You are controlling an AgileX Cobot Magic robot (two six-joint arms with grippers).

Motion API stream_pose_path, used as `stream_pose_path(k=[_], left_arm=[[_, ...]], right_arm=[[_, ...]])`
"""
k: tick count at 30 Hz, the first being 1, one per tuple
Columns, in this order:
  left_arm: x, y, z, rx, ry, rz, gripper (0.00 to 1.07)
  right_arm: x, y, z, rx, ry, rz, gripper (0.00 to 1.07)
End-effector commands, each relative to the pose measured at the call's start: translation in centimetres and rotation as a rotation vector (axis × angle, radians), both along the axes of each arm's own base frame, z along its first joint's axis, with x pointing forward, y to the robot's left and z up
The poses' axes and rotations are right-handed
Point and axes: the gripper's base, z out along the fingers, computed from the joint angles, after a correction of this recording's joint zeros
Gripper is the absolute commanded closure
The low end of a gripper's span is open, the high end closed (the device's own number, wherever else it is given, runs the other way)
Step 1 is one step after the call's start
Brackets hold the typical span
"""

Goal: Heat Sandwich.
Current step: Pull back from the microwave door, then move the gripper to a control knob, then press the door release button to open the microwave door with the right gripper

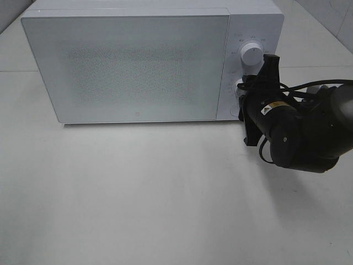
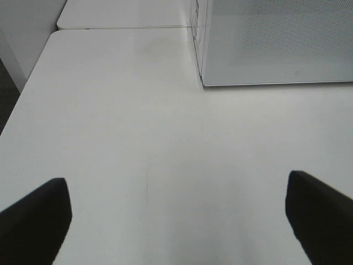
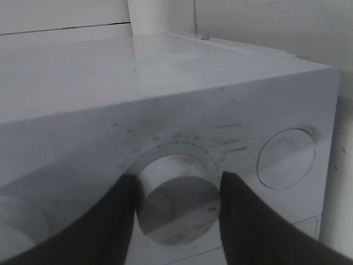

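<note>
The white microwave [image 1: 132,66] stands at the back of the table with its door shut. The sandwich is out of view; I cannot see through the frosted door. My right gripper [image 1: 245,91] is at the control panel. In the right wrist view its two dark fingers [image 3: 237,221] press on either side of the lower knob [image 3: 176,201], so the right gripper [image 3: 177,190] is shut on it. The upper knob [image 1: 251,54] is free. My left gripper [image 2: 176,187] is open and empty above the bare table, left of the microwave's corner [image 2: 201,83].
A round button [image 3: 285,158] sits on the panel beside the gripped knob. The white table [image 1: 138,199] stretches in front of the microwave. Its left edge [image 2: 22,94] and a seam to a second table [image 2: 121,27] show in the left wrist view.
</note>
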Motion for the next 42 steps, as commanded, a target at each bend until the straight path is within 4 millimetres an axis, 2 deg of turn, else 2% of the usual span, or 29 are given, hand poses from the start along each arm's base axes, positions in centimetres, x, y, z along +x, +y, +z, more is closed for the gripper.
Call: stream_pose_path(k=[1,5,9,12,14,18,19,23,27,35,42], left_arm=[[-0.3,0.0,0.0,-0.007,-0.033,0.002,0.03],[-0.3,0.0,0.0,-0.007,-0.033,0.002,0.03],[-0.3,0.0,0.0,-0.007,-0.033,0.002,0.03],[-0.3,0.0,0.0,-0.007,-0.033,0.002,0.03],[-0.3,0.0,0.0,-0.007,-0.033,0.002,0.03],[-0.3,0.0,0.0,-0.007,-0.033,0.002,0.03],[-0.3,0.0,0.0,-0.007,-0.033,0.002,0.03],[-0.3,0.0,0.0,-0.007,-0.033,0.002,0.03],[-0.3,0.0,0.0,-0.007,-0.033,0.002,0.03],[-0.3,0.0,0.0,-0.007,-0.033,0.002,0.03],[-0.3,0.0,0.0,-0.007,-0.033,0.002,0.03]], right_arm=[[0.4,-0.2,0.7,0.017,-0.041,-0.018,0.93],[0.4,-0.2,0.7,0.017,-0.041,-0.018,0.91],[0.5,-0.2,0.7,0.017,-0.043,-0.018,0.83],[0.5,-0.2,0.8,0.016,-0.052,-0.02,0.71],[0.5,-0.2,0.8,0.016,-0.057,-0.02,0.69],[0.5,-0.3,0.9,-0.008,-0.063,-0.022,0.56],[0.5,-0.3,0.9,-0.008,-0.063,-0.022,0.56],[0.5,-0.3,1.0,-0.053,-0.085,-0.016,0.36],[0.5,-0.3,1.0,-0.063,-0.085,-0.012,0.31],[-0.4,-0.6,0.6,-0.084,-0.064,0.016,0.31],[-1.7,-0.7,1.1,-0.1,-0.036,0.074,0.31]])
